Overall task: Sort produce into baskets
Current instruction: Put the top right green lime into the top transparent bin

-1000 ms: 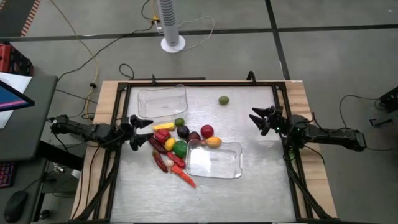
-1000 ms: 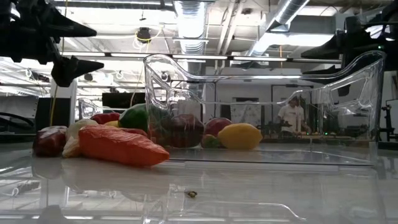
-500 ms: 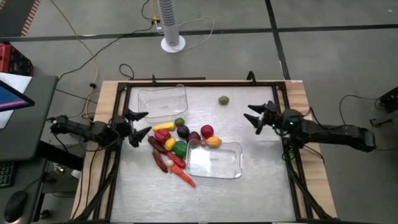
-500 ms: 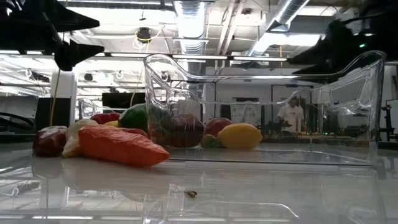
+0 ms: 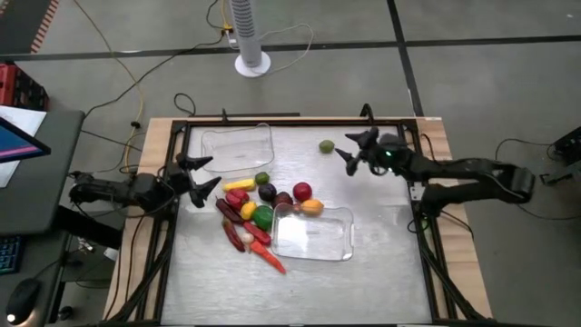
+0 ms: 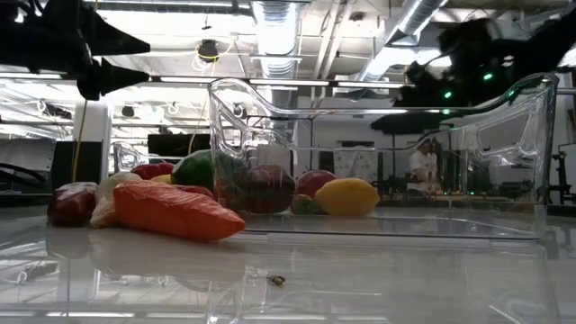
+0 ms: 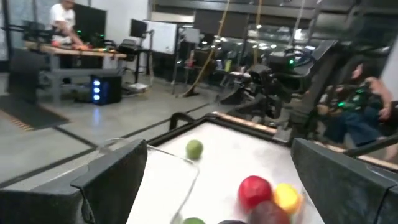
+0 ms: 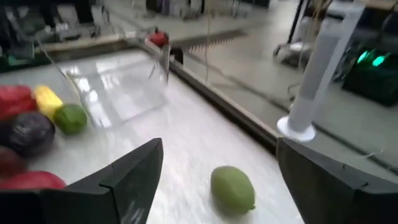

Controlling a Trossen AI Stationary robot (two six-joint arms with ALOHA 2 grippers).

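The produce [image 5: 259,213] lies in a pile at the table's middle, between two clear baskets: one at the far left [image 5: 238,148], one at the near right [image 5: 313,234]. A lone green fruit [image 5: 326,145] rests on the table toward the far edge. My right gripper [image 5: 349,150] hovers open just right of it, and the fruit [image 8: 233,190] shows ahead of its fingers. My left gripper [image 5: 211,173] hangs open over the table's left edge, left of the pile, with nothing between its fingers. In the low view an orange carrot [image 6: 175,211] lies in front of the near basket [image 6: 378,153].
A black rail [image 5: 413,173] frames the table. A white fan stand [image 5: 251,62] and cables sit on the floor beyond the far edge. A desk with a screen [image 5: 18,145] stands to the left. Bare table lies right of the near basket [image 5: 386,236].
My right gripper has swung from the table's right edge toward the far left, up to the lone green fruit, rolling as it went. My left gripper has rolled and shifted a little toward the far edge. No produce has moved.
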